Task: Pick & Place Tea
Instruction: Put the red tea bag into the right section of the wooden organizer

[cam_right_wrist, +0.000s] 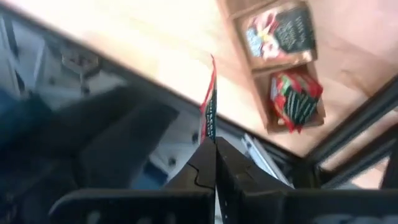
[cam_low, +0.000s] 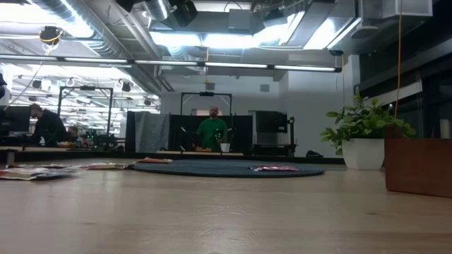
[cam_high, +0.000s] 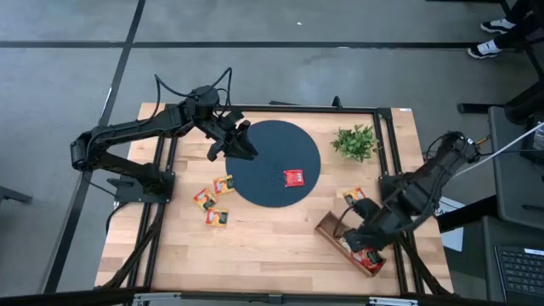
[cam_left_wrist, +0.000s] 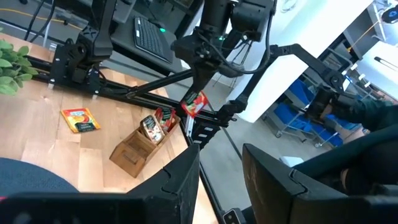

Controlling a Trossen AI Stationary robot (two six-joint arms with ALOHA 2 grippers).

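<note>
right hand (cam_right_wrist: 214,146) pinching red tea packet (cam_right_wrist: 209,106), hidden overhead

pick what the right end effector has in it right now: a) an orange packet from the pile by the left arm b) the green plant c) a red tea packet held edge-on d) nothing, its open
c: in the right wrist view the right end effector is shut on a thin red tea packet held edge-on above the wooden tray.
</note>
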